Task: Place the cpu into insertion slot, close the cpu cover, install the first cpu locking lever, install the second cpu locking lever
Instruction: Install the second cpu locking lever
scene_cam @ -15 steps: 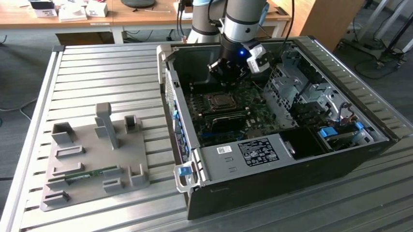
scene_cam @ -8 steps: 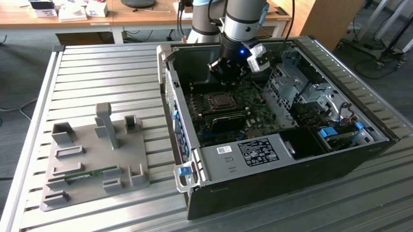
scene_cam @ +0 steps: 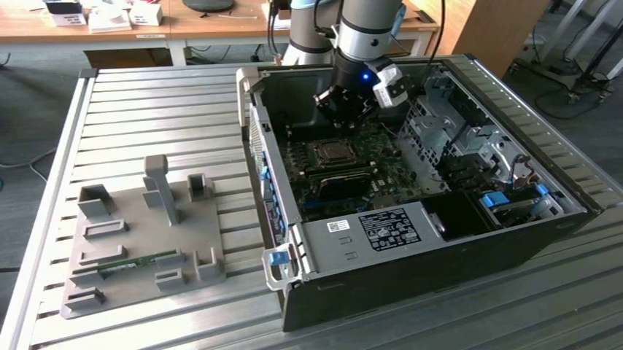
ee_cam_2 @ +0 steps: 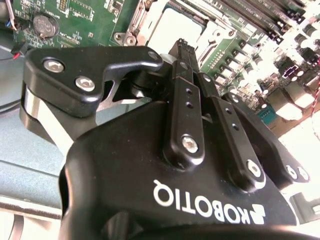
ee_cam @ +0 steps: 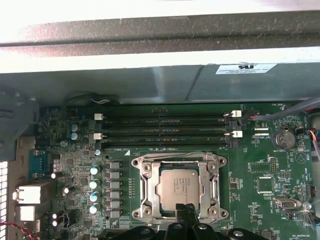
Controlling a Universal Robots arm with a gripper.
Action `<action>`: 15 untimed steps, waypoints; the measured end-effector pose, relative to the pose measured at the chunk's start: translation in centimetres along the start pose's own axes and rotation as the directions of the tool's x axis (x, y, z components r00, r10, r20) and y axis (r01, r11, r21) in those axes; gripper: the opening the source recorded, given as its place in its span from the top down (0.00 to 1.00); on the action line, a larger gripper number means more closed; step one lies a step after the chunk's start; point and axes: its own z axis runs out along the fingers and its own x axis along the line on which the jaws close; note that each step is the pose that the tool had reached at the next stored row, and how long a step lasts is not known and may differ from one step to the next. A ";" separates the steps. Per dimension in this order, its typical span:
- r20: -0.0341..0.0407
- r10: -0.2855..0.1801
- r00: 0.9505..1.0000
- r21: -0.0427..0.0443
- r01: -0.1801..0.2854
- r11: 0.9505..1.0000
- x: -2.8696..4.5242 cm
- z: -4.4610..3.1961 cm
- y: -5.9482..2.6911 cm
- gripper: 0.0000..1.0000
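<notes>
A matte black gripper (ee_cam: 186,210), fingers pressed together and holding nothing, is hovering just above the flat square silver-grey cpu (ee_cam: 176,189), which is sitting inside the silvery cpu cover (ee_cam: 145,186).

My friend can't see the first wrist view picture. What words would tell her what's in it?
A silver cpu sits in its slot on a green circuit board, with the metal cpu cover framing it. The black gripper pokes in at the chip's edge. Long black memory slots run beyond the chip, by the computer case's grey wall.
</notes>
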 end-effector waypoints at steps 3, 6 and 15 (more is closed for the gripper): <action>0.000 0.000 1.000 0.000 0.000 1.000 0.00 -0.11 0.01 0.89; 0.000 0.000 1.000 0.000 0.000 1.000 -0.01 -0.11 0.01 0.89; 0.000 0.000 1.000 0.000 0.000 1.000 -0.02 -0.14 -0.32 0.89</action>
